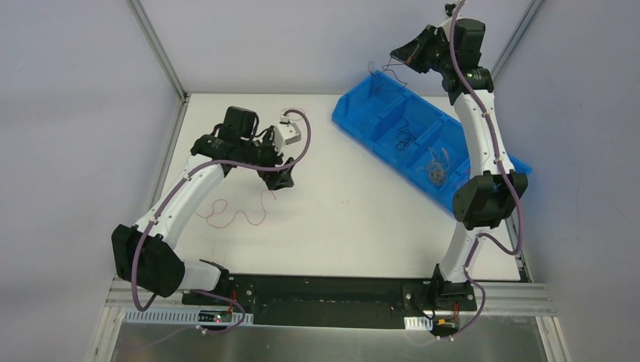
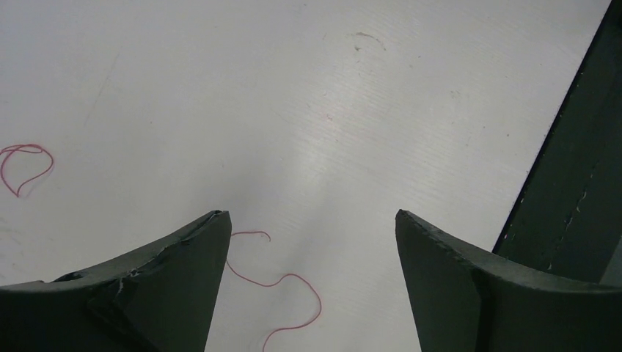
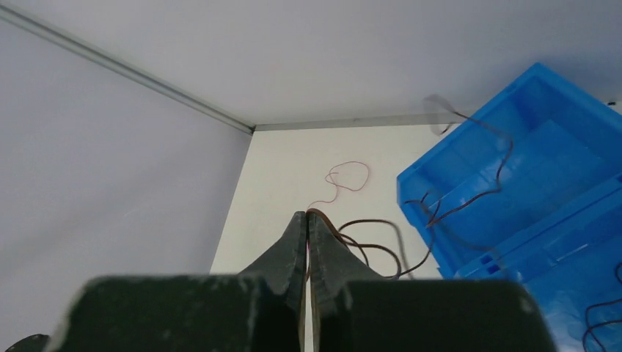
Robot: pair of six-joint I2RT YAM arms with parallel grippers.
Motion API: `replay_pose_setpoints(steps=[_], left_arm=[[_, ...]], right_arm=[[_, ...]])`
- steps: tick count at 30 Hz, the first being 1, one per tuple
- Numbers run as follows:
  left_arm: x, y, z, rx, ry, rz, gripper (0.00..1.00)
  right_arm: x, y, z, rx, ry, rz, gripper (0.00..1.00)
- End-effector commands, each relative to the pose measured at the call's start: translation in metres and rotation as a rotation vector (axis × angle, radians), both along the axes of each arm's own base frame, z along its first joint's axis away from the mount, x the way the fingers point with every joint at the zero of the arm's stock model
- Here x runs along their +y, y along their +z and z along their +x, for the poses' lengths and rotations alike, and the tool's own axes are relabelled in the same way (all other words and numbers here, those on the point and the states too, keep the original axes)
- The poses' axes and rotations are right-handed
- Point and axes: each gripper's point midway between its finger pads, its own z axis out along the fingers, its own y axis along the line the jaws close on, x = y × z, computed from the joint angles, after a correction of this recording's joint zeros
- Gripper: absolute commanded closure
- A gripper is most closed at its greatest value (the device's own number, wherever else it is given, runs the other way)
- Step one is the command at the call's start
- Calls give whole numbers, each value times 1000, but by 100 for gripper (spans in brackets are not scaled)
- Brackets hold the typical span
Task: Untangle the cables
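Note:
A thin red cable (image 1: 234, 216) lies as a loose squiggle on the white table, left of centre. My left gripper (image 1: 279, 179) hovers over its right end, open and empty. In the left wrist view the gripper (image 2: 312, 216) has its jaws wide apart, with the red strand (image 2: 282, 282) on the table between them. My right gripper (image 1: 395, 62) is raised above the far end of the blue bin (image 1: 377, 151) and is shut on a dark brown cable (image 3: 374, 246). That cable hangs in curls from the shut fingertips (image 3: 306, 216) down into the bin (image 3: 557, 161).
The blue bin has several compartments. One holds a small dark cable (image 1: 404, 138), another a pale curly bundle (image 1: 438, 164). Grey enclosure walls and metal frame rails surround the table. The black base plate (image 1: 324, 290) runs along the near edge.

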Motion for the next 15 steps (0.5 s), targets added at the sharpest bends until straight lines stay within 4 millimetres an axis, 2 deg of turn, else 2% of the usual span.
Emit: replay_pose_setpoints(steps=[1,4,8,11,13,15], left_arm=[[6,11,8,-12,72,27,12],[12,6,13,-6,109,53,1],[20,1,15,0,148,79,1],[24,-4,14,13,168,88,1],[26,-8,13,28,181,91,1],[29,-12,13,35,185,99,1]], right_arm=[[-18,7,16,-91,-39,-81,100],[-35,-5,25,-81,-73,-121,100],[-50,-24,29,-37,-86,-141,100],[-54,-34,27,-17,-79,-152,100],[-56,-30,25,-19,-78,-144,100],[-57,-18,23,-38,-76,-132,100]])
